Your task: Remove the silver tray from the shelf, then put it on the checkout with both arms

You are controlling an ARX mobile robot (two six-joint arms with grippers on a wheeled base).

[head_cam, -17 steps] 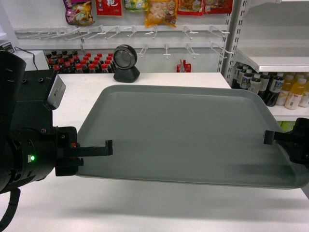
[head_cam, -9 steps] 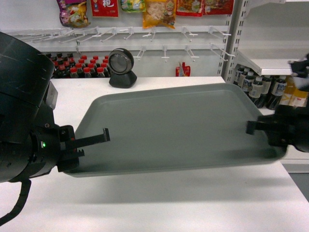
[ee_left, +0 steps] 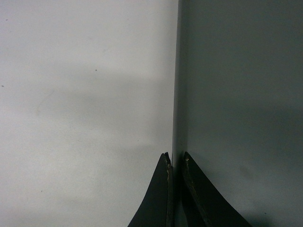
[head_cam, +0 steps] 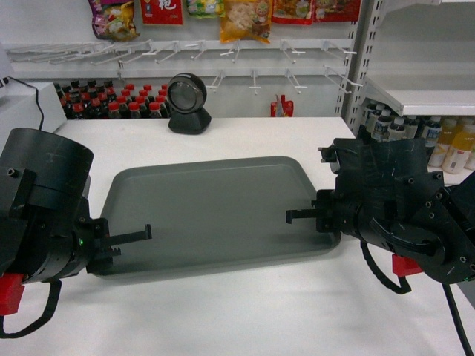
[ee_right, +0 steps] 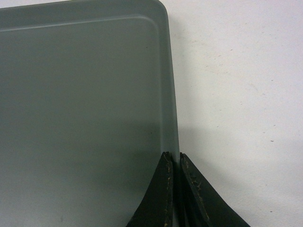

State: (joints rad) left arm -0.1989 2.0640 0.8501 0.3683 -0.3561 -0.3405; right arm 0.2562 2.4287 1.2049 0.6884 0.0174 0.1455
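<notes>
The silver tray (head_cam: 215, 211) is a dark grey-green rectangle lying level and low over the white checkout (head_cam: 245, 311), in front of the black round scanner (head_cam: 185, 102). I cannot tell whether it touches the counter. My left gripper (head_cam: 147, 234) is shut on the tray's left rim, with one finger above the rim and one below. My right gripper (head_cam: 289, 217) is shut on the right rim in the same way. The left wrist view shows the left gripper (ee_left: 174, 160) pinching the rim of the tray (ee_left: 236, 94). The right wrist view shows the right gripper (ee_right: 174, 158) clamped on the rim of the tray (ee_right: 85, 94) near a rounded corner.
The white shelf (head_cam: 423, 100) stands at the right with drink bottles (head_cam: 445, 144) below it. Red-capped dark bottles (head_cam: 111, 100) line the back behind the counter, under peg hooks and snack bags (head_cam: 245, 18). The counter's right edge lies close behind my right arm.
The tray has come down from a raised, tilted hold to level and low over the counter, shifting left. Both arms have dropped with it, still clamped on its rims.
</notes>
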